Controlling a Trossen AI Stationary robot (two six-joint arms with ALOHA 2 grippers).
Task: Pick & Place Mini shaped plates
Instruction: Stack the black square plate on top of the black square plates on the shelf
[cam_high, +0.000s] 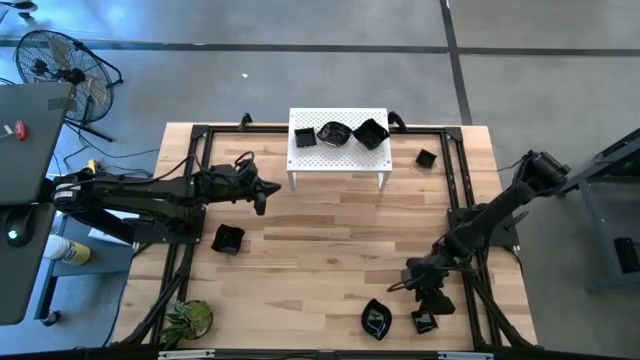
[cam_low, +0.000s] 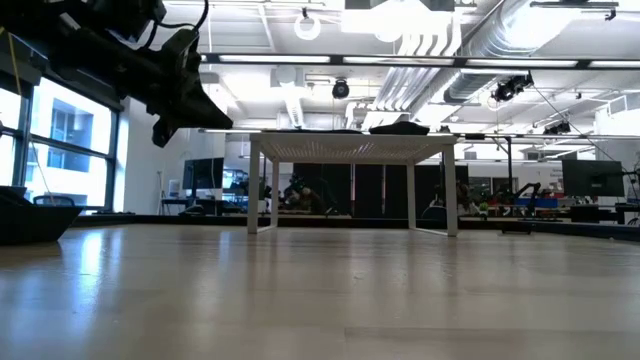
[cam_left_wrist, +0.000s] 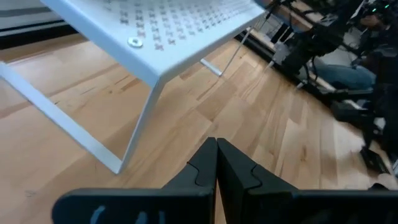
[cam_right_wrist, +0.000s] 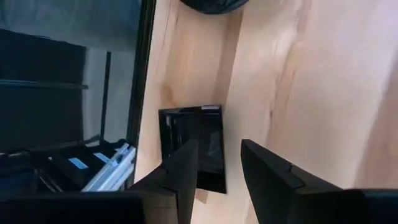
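Right gripper (cam_right_wrist: 219, 163) hovered over square plate (cam_right_wrist: 194, 144) at counter (cam_high: 330, 250) edge — jaws parted, empty, straddling its far rim; left gripper (cam_left_wrist: 216, 163) closed, empty, well apart.

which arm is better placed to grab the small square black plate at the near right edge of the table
Right. Its end effector hangs open directly over the glossy black square plate, one finger already overlapping it. The left end effector, fingers shut, sits across the table beside the white perforated stand.
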